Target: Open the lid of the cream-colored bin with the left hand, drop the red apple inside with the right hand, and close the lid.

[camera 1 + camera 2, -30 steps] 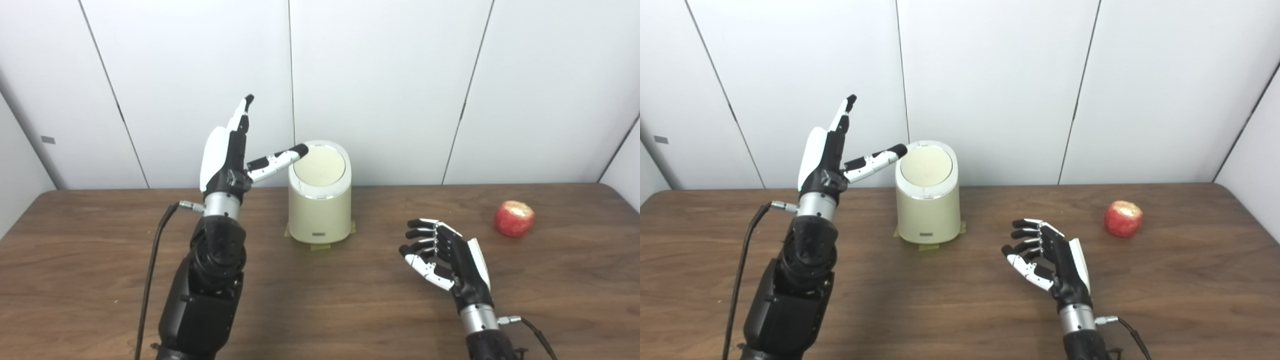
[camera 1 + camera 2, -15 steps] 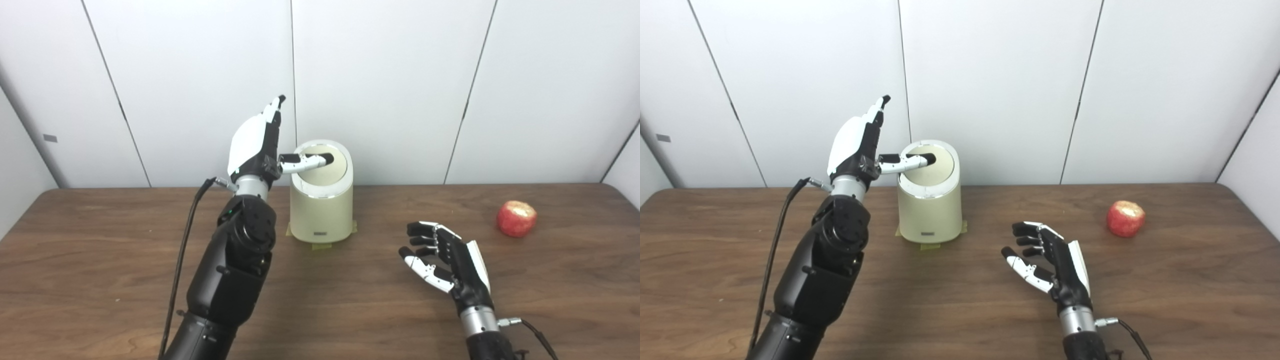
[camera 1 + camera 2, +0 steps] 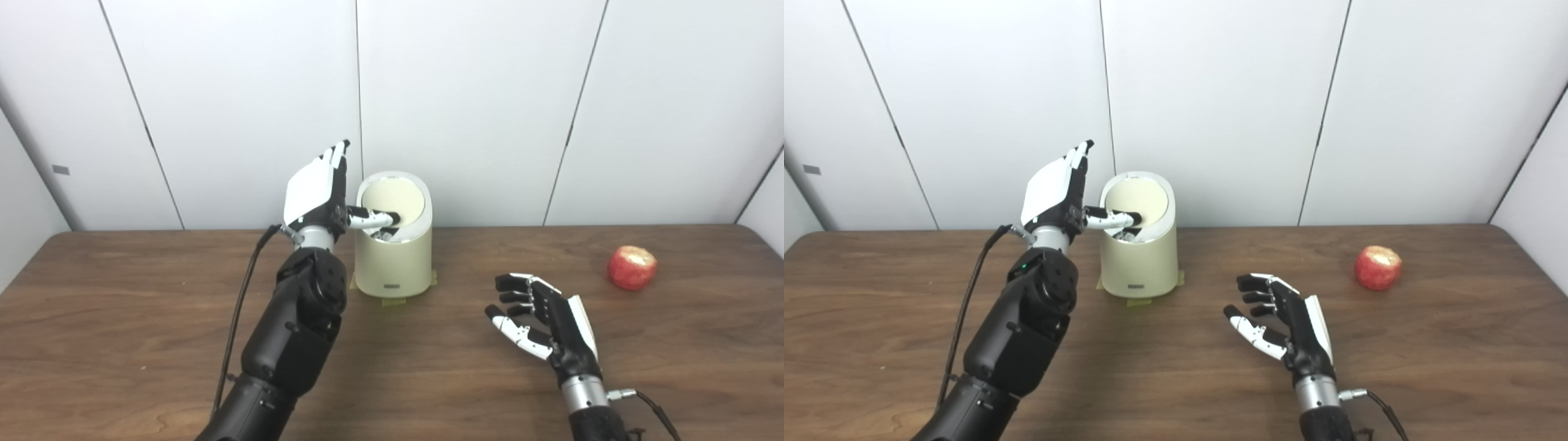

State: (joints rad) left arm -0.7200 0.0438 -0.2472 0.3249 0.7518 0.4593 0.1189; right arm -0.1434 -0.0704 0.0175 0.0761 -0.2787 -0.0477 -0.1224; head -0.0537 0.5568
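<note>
The cream-colored bin (image 3: 392, 260) stands at the back middle of the table. Its round swing lid (image 3: 395, 201) is tilted inward at the front, showing a dark gap below. My left hand (image 3: 318, 193) is open beside the bin's left rim, fingers raised, with its thumb (image 3: 373, 218) pressing the lid's front edge down. The red apple (image 3: 632, 267) lies at the far right of the table, with a pale bitten top. My right hand (image 3: 545, 321) is open and empty above the table, well left of the apple.
The wooden table (image 3: 122, 318) has its right corner near the apple. White wall panels (image 3: 490, 92) rise just behind the bin. A black cable (image 3: 239, 306) hangs from my left wrist. Tape (image 3: 392, 301) shows under the bin's base.
My left hand moved right to the bin and lowered; its thumb went from the rim onto the lid and pushed the front down, tilting the lid open. My right hand barely shifted.
</note>
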